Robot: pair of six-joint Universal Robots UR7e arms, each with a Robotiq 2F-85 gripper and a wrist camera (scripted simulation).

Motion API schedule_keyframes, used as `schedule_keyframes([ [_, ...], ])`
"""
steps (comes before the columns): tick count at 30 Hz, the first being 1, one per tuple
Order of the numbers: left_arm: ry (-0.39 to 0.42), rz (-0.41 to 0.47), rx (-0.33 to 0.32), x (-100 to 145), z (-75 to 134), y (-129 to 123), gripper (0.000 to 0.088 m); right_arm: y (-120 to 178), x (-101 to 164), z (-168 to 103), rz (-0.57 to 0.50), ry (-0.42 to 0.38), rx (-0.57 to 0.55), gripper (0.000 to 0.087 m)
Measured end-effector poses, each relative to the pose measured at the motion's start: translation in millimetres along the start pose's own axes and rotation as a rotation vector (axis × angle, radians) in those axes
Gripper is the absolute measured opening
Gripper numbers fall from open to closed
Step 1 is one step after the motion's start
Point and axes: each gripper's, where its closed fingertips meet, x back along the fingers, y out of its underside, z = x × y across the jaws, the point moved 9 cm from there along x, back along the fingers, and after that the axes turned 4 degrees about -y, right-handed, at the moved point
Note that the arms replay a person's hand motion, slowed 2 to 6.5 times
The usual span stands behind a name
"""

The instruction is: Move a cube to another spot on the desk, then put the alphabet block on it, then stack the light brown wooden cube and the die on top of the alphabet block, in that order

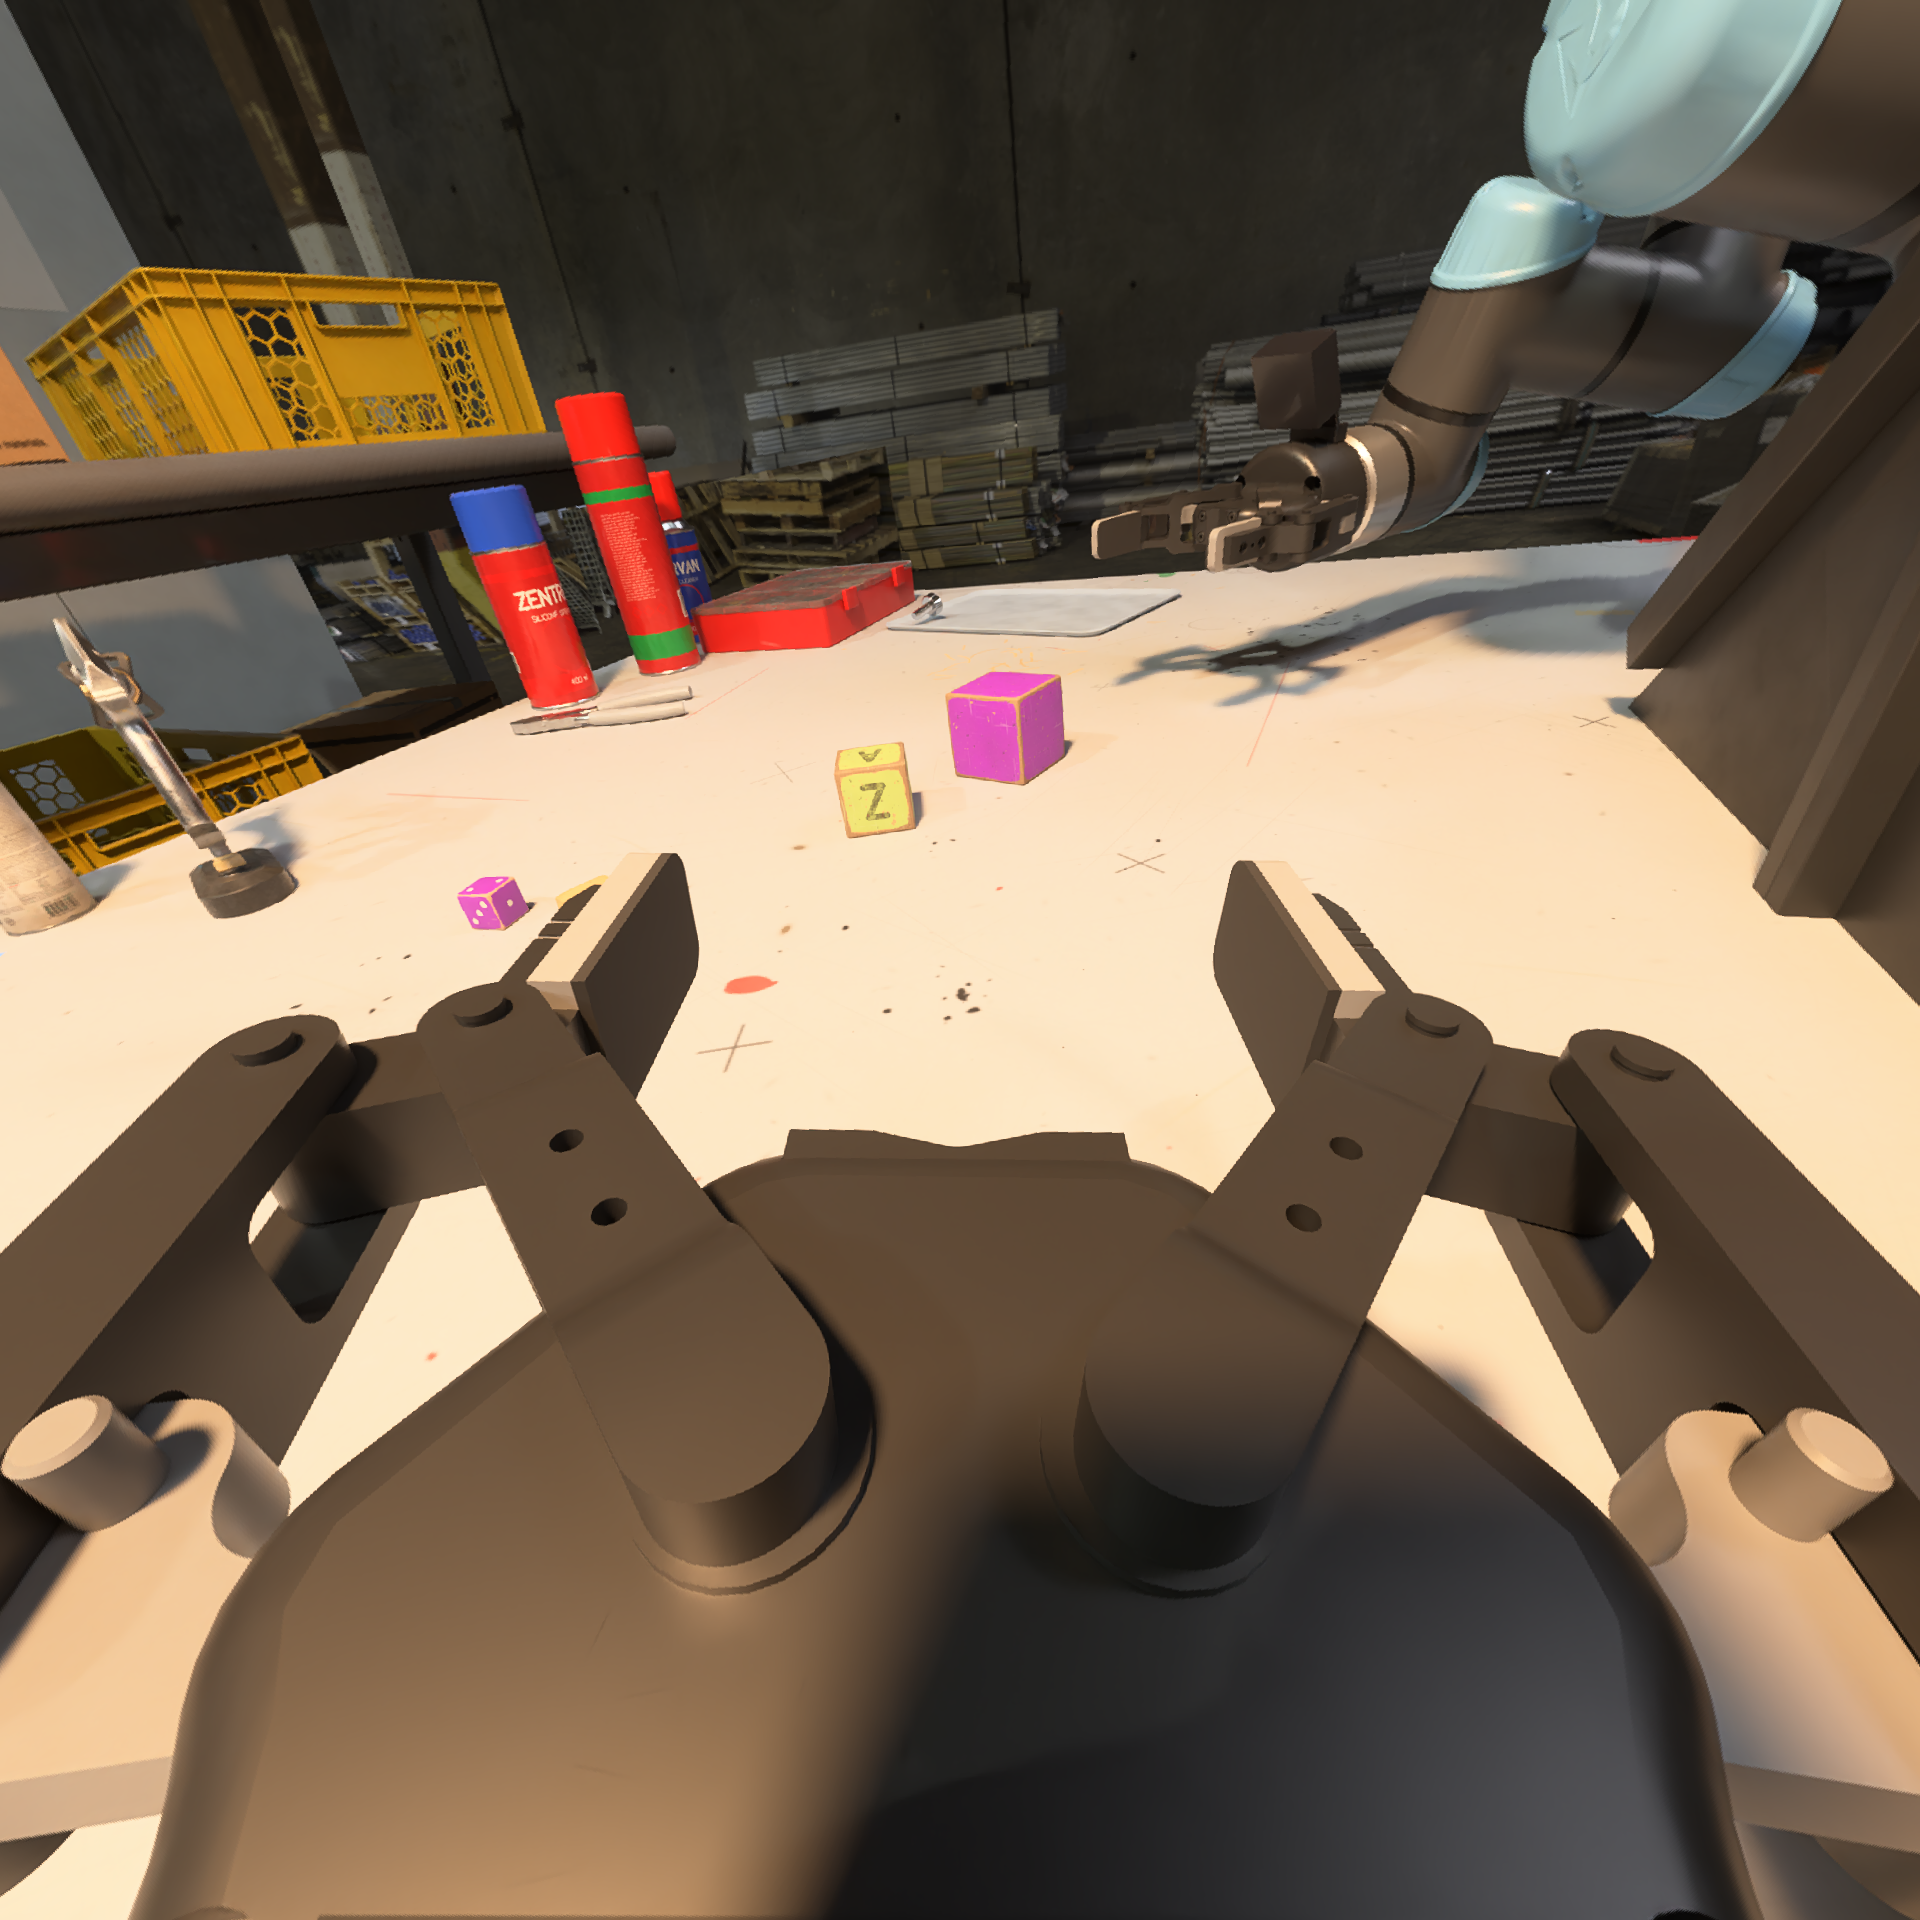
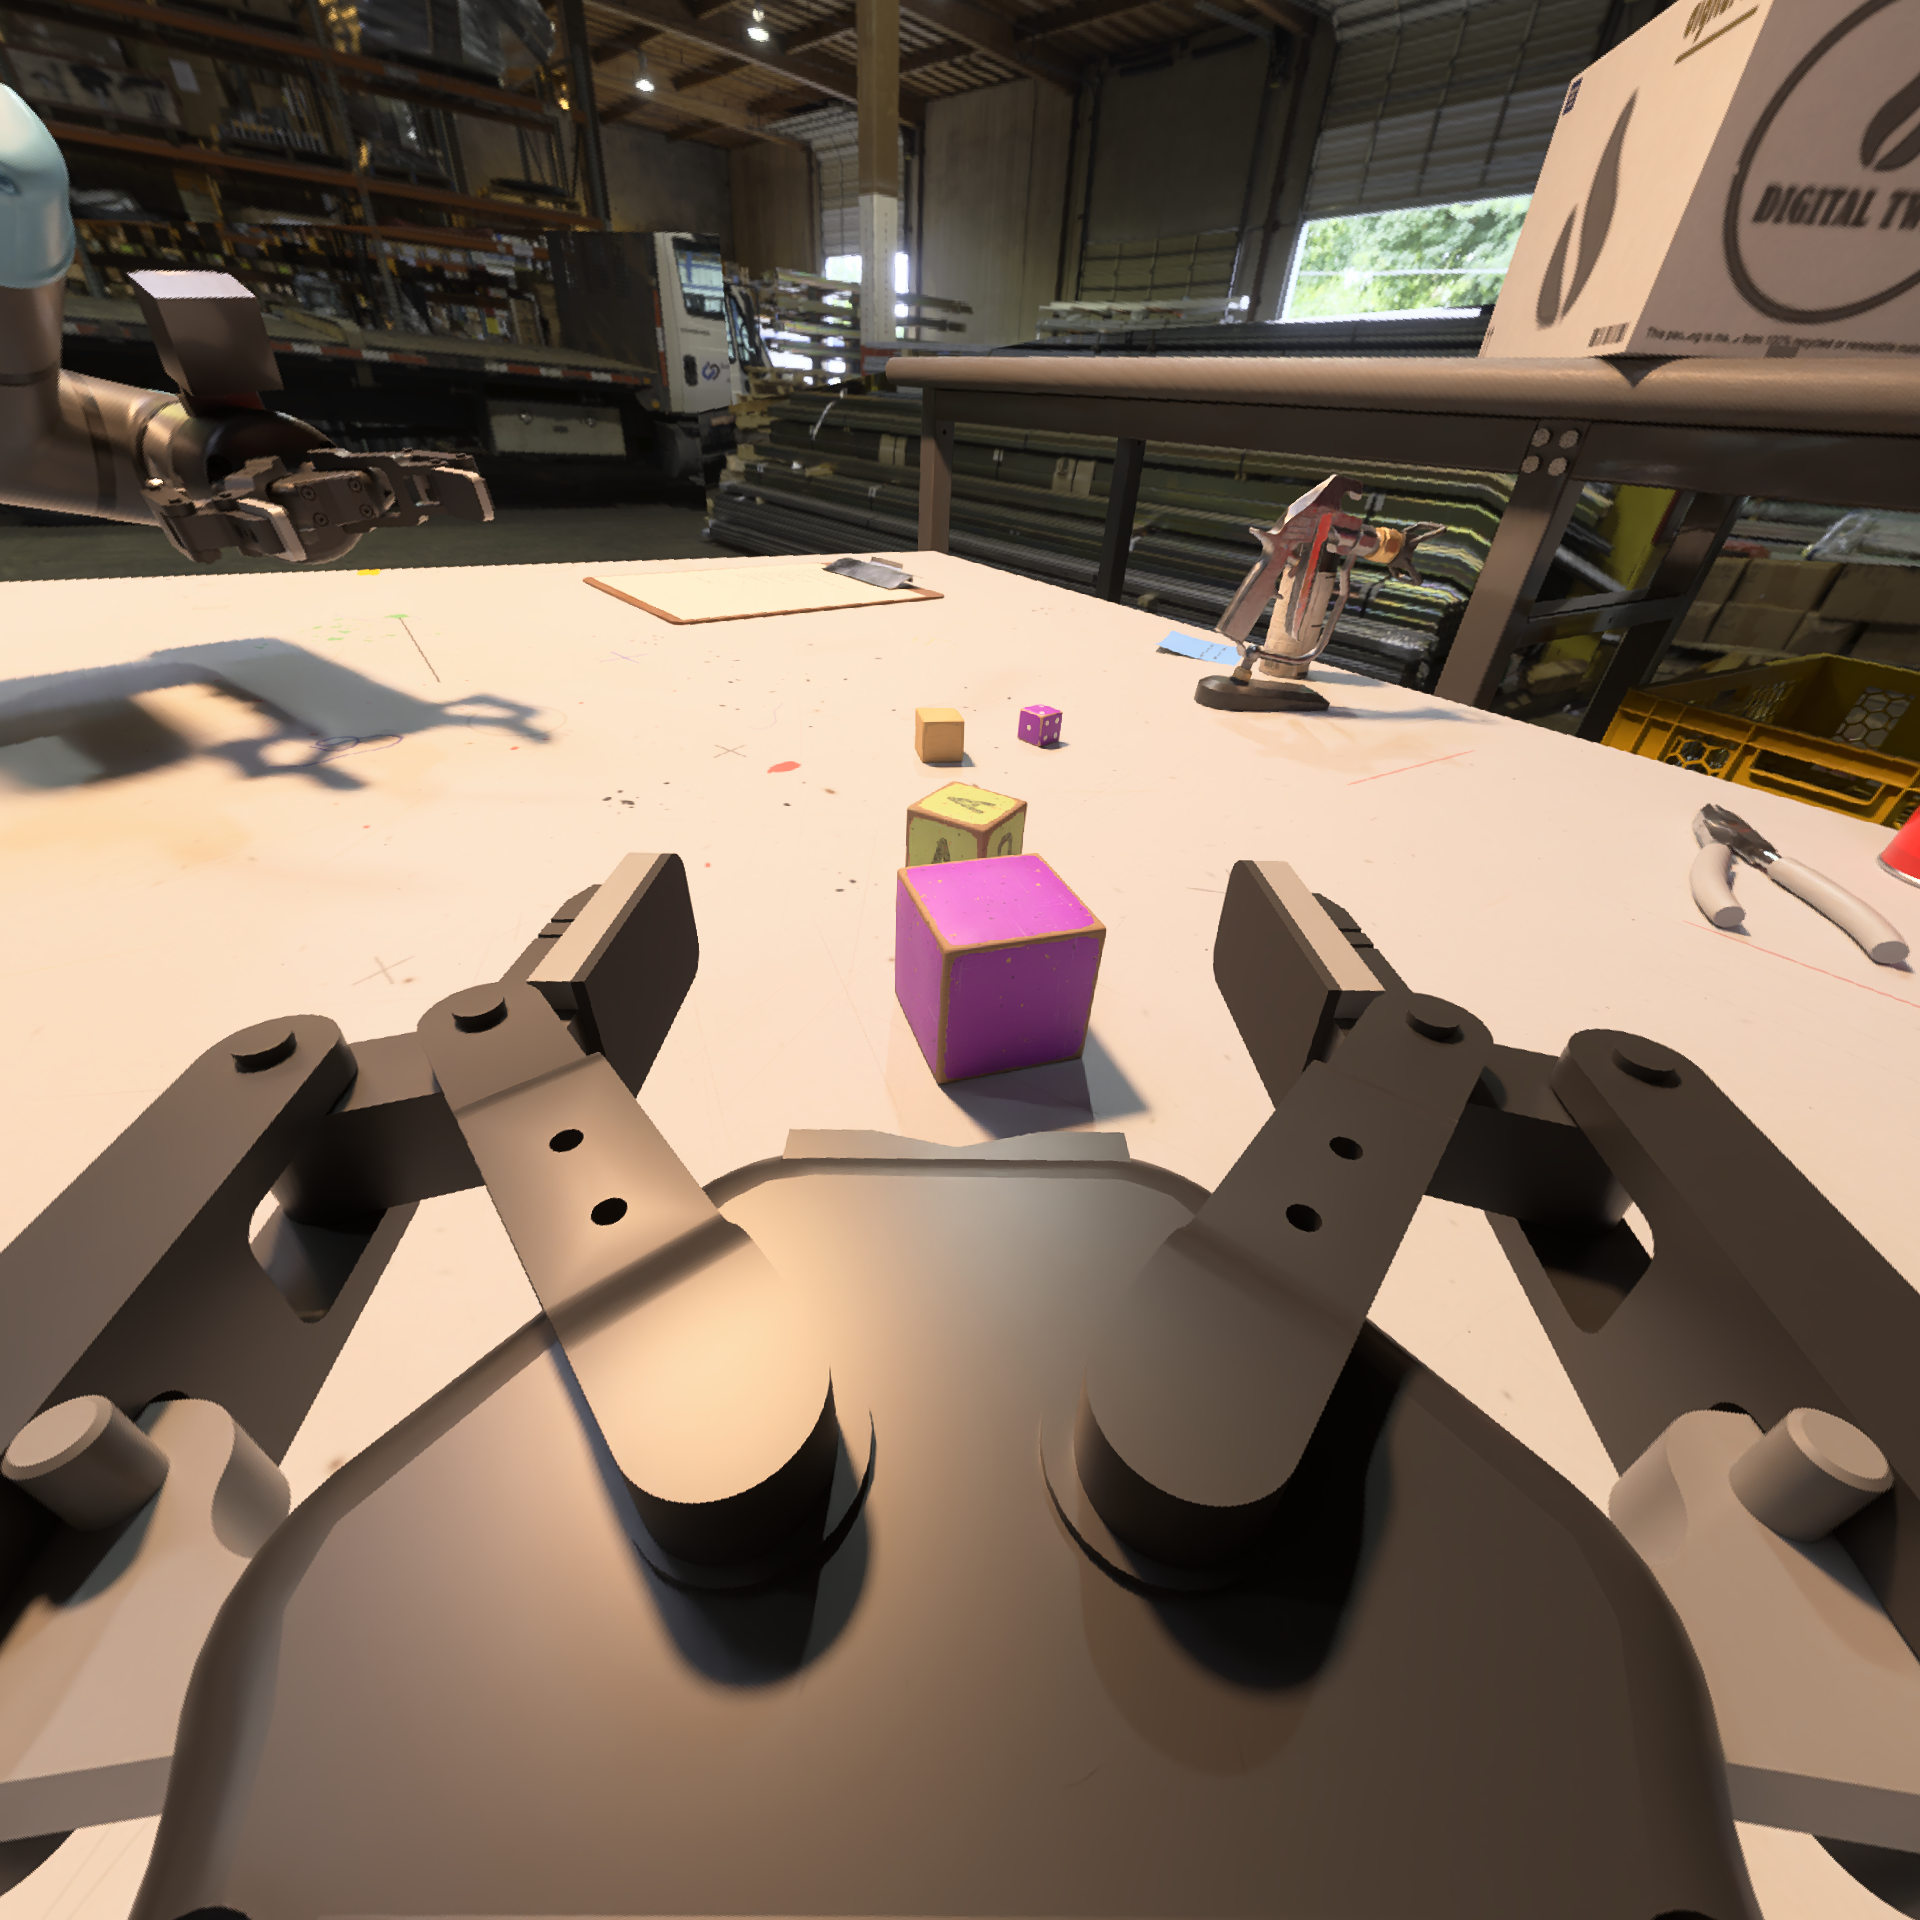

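A: The right claw (image 2: 956, 935) has its fingers wide apart and holds nothing. It hangs low over the table (image 2: 312, 883), and the purple cube (image 2: 992, 966) stands just in front of it, between the lines of the two fingers.

B: And the left claw (image 1: 956, 935)?

A: Also spread apart and empty, on the far side of the blocks. Nothing is stacked yet. The alphabet block (image 2: 966, 823) stands just behind the purple cube; the wooden cube (image 2: 939, 734) and the die (image 2: 1040, 725) are farther back, near each other but apart.

B: How will the purple cube handle?

A: It looks like painted wood: stiff, probably light, not fragile. The faces are flat, so the pads should press on two opposite side faces, around mid-height. It stands a little turned to the claw, so the claw may need to rotate, otherwise a pad meets an edge and the cube twists.

B: Any risk?

A: The alphabet block is close behind; a far reach could push it.
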Motion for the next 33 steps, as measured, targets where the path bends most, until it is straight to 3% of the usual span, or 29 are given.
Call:
schedule_keyframes([
  [17,-0.026,0.0,0.048,1.4,-4.6,3.3,0.0854,-0.3,-0.8,-0.3,-0.007,-0.008,-0.001,0.0854],
  [33,-0.034,-0.002,0.04,1.4,-3.7,4.2,0.0854,-9.0,-6.9,2.3,-0.082,-0.056,0.01,0.0854],
])
